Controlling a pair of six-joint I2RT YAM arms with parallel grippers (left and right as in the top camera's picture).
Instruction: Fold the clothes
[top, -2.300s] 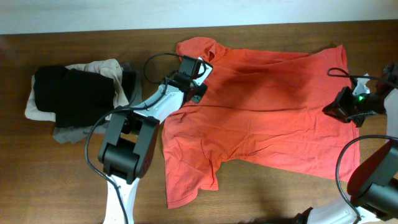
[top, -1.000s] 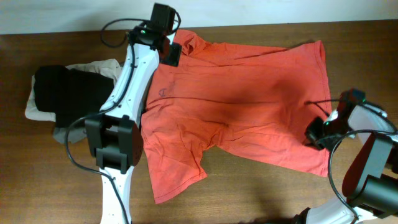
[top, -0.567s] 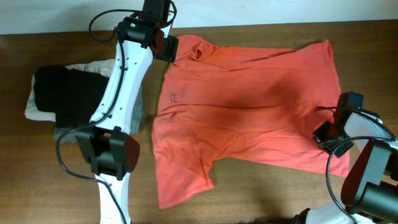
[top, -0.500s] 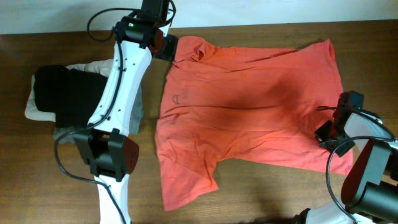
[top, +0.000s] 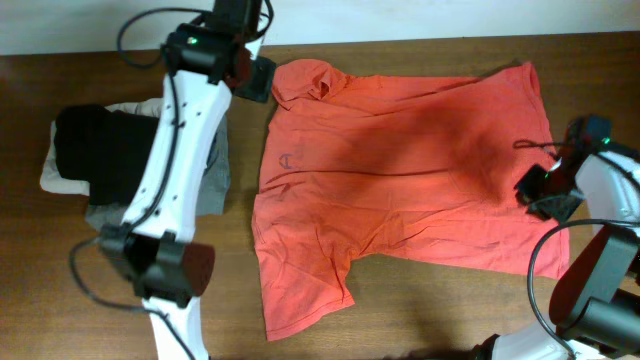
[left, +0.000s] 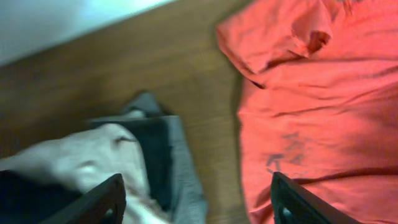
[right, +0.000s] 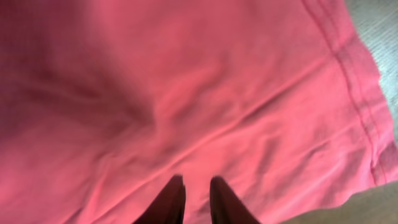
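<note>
- Nearest the robot, one short sleeve (top: 300, 295) of the red-orange T-shirt (top: 420, 180) trails toward the front edge of the bench (top: 430, 320). The shirt lies spread across the middle and right of the bench, wrinkled, with no fold in it.
- On the right, the right tool (right: 196, 198) hangs over the hem side of the shirt. Its tips are narrow, with only a slit between them, and I cannot tell whether any cloth is pinched.
- On the left sits a pile of folded garments (top: 110, 150), black, beige and grey, just beside the shirt.
- Farthest off, the left tool (left: 202, 199) stands wide and empty by the far sleeve.
- As I judge it, the laying-out looks about finished and every fold is yet to be made.
</note>
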